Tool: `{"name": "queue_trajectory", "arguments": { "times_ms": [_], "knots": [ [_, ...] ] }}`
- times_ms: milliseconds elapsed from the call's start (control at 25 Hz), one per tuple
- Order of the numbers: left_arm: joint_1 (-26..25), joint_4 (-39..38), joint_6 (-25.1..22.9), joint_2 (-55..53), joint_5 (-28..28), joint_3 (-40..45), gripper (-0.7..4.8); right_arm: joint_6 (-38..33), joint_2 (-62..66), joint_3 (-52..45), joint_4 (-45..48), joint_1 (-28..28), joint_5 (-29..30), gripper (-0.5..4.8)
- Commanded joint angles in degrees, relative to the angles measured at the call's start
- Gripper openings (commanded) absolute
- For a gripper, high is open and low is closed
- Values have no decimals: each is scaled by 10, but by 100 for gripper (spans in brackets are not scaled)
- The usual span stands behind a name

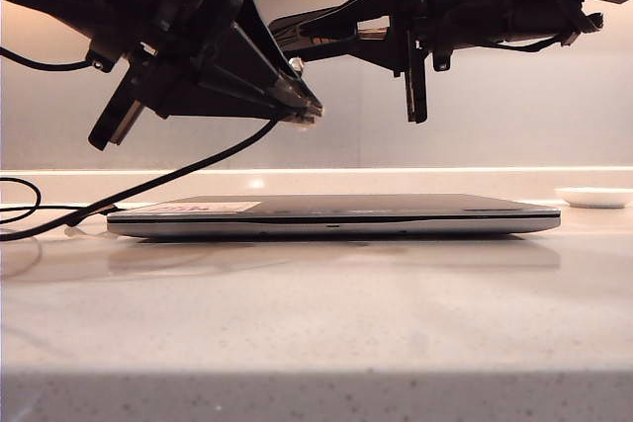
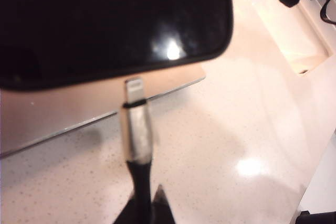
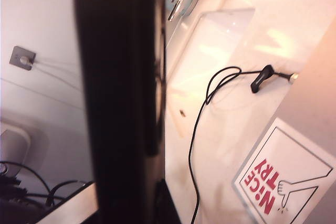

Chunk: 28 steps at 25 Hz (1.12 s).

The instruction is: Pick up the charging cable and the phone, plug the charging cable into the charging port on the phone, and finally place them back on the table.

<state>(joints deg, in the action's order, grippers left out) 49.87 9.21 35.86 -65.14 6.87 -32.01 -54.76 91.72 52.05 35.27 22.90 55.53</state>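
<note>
- Step in hand: plugging in, both items held up above the laptop (image 1: 331, 216) on the table (image 1: 316, 323).
- Left gripper (image 1: 297, 106) clamped on the charging cable (image 2: 135, 129) behind the plug; cord trails down past the laptop's left end.
- Right gripper (image 1: 326, 32) clamped on the phone (image 2: 105, 19), over the laptop's middle.
- Plug tip just beside the phone's end edge; charging port not discernible, seemingly not yet seated.
- Next, as I judge: line the tip up with the slot, then push straight in.
</note>
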Motion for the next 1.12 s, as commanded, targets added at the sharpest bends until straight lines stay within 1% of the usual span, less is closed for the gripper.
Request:
{"name": "queue_trajectory", "arguments": {
  "times_ms": [40, 400, 880, 1120],
  "knots": [
    [0, 8, 0, 2, -2, -2, -6, -2, -5, 3, 23, 0, 15, -6],
    [0, 8, 0, 2, -2, -2, -6, 11, -5, 3, 23, 1, 21, -6],
    [0, 8, 0, 2, -2, -2, -6, 12, -5, 3, 24, 1, -5, -6],
    [0, 8, 0, 2, -2, -2, -6, 12, -5, 3, 23, 1, 4, -6]
  ]
}}
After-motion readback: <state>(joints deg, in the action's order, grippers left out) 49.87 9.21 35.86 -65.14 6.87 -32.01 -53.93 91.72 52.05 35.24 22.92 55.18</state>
